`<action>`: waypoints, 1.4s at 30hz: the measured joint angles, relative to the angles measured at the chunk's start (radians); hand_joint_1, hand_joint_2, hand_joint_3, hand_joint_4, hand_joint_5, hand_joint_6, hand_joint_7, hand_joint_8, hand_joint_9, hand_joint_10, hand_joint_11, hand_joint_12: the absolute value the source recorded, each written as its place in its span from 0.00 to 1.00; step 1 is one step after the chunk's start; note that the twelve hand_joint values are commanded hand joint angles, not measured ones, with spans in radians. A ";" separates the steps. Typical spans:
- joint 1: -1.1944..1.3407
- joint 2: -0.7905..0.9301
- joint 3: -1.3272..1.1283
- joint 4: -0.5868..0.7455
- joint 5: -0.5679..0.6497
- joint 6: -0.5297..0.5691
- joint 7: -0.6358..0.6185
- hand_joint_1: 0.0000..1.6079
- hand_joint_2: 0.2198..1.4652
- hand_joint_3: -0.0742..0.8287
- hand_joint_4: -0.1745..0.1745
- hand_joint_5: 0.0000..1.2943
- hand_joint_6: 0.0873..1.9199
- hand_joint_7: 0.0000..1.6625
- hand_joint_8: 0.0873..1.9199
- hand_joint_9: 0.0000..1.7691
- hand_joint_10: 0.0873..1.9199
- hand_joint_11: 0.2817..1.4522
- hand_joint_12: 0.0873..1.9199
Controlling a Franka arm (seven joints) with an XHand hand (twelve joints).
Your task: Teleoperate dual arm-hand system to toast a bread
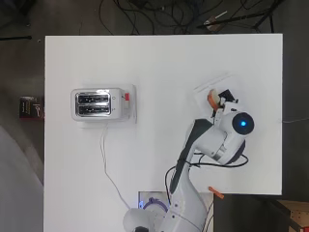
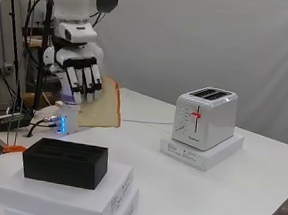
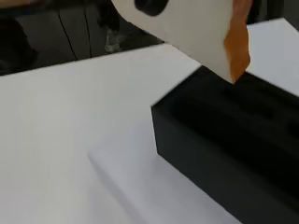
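The hand [image 2: 79, 78] hangs from the arm at the table's right side and holds a slice of bread [image 2: 105, 106] upright in the air, fingers on one face and the thumb [image 3: 151, 4] on the other. The pale slice [image 3: 191, 28] has an orange-brown crust and hovers above a black slotted holder [image 2: 64, 162] that rests on white boxes. From overhead only a bit of the bread [image 1: 213, 98] and the hand [image 1: 227, 94] shows beside the arm. The white two-slot toaster [image 1: 99, 104] stands on a white box at the table's left, its slots empty and its red lever [image 2: 197, 114] up.
The toaster's cord [image 1: 110, 174] trails across the table toward the arm's base. A white box [image 1: 210, 88] shows under the hand. An orange object [image 1: 217, 193] lies at the table's near edge. Bare table [image 1: 169, 67] lies between the toaster and the hand.
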State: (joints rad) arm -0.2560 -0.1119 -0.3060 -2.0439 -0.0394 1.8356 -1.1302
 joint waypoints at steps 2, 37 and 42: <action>0.006 -0.087 0.032 -0.026 0.004 0.041 -0.033 0.77 0.74 0.08 0.00 0.58 0.62 0.69 0.39 0.82 0.00 0.45 0.07; 0.247 0.303 0.629 0.504 0.046 -0.333 -0.092 0.76 0.77 0.08 0.00 0.52 0.67 0.65 0.46 0.79 0.00 0.45 0.01; 0.262 0.346 0.644 0.543 0.046 -0.360 -0.119 0.76 0.77 0.08 0.00 0.52 0.66 0.64 0.47 0.79 0.00 0.44 0.01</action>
State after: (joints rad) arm 0.0058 0.2340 0.3381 -1.5007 0.0063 1.4760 -1.2493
